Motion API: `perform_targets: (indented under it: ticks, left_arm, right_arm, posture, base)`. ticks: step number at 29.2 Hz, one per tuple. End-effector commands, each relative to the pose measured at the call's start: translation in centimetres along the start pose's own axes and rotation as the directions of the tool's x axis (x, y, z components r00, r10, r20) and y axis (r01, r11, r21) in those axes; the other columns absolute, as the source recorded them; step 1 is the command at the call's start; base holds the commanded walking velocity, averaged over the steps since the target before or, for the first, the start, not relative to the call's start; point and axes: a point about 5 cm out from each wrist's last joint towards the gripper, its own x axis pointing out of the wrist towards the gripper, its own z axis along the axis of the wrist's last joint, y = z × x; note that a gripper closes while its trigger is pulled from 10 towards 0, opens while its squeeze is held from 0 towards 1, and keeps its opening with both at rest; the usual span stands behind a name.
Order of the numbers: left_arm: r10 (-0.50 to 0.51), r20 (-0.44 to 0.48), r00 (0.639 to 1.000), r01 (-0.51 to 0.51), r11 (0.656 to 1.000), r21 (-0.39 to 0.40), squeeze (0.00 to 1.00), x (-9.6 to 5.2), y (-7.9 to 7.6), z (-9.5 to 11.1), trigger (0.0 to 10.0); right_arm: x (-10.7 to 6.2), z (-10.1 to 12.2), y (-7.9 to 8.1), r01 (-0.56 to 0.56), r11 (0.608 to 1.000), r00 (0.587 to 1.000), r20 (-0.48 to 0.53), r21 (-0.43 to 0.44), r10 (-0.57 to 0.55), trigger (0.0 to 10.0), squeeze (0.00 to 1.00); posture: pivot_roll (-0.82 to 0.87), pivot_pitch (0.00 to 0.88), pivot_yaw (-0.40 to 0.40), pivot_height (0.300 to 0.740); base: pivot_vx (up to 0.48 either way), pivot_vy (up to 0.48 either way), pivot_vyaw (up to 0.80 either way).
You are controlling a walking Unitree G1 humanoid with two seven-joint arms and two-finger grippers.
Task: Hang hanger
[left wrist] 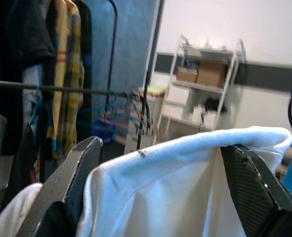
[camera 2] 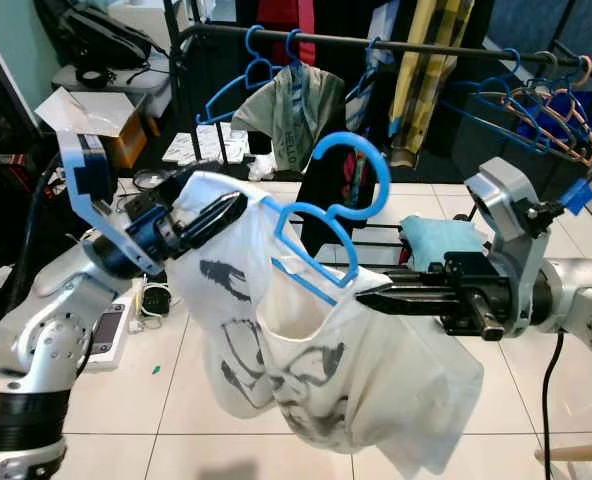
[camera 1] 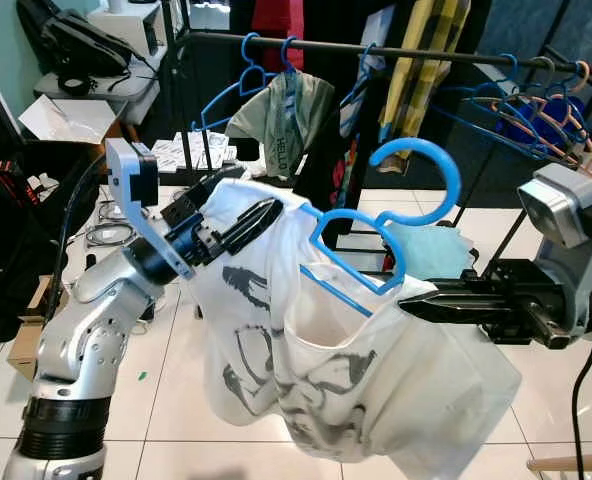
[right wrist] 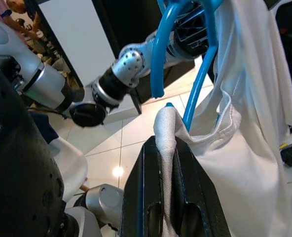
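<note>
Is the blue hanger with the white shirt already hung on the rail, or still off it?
Off it. The blue hanger sits below the rail, hook free, white shirt held between left gripper and right gripper.

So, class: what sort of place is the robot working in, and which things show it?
Probably a robotics lab or workshop set up for clothes: a black clothes rail carrying blue hangers and garments, a white tiled floor, and cluttered shelving.

We see a black clothes rail (camera 1: 376,48) across the back, with empty blue hangers (camera 1: 516,105) at its right end, a grey-green shirt (camera 1: 286,115) and a yellow checked garment (camera 1: 421,60). Papers (camera 1: 191,150) lie on the tiled floor (camera 1: 566,390).
</note>
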Motion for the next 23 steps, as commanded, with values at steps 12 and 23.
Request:
perform_targets:
  ticks: [12, 23]
  left_arm:
    - [-0.038, 0.147, 0.988, 0.054, 0.993, -0.107, 0.00, -0.2, -0.6, 2.1, 10.0]
    - [0.050, 0.269, 0.962, -0.004, 0.985, -0.171, 0.00, -1.8, 1.7, 4.9, 10.0]
  right_arm:
    - [0.6, 0.2, 0.4, -0.028, 0.999, 0.999, -0.019, -0.035, 0.027, 0.0, 0.00]
    - [-1.5, 0.7, 0.3, 0.081, 0.995, 0.997, -0.003, -0.058, -0.081, 0.0, 0.00]
  posture:
    - [-0.07, 0.069, -0.027, 0.740]
    - [-0.07, 0.070, -0.024, 0.740]
  base:
    - [0.000, 0.000, 0.00]
    - [0.000, 0.000, 0.00]
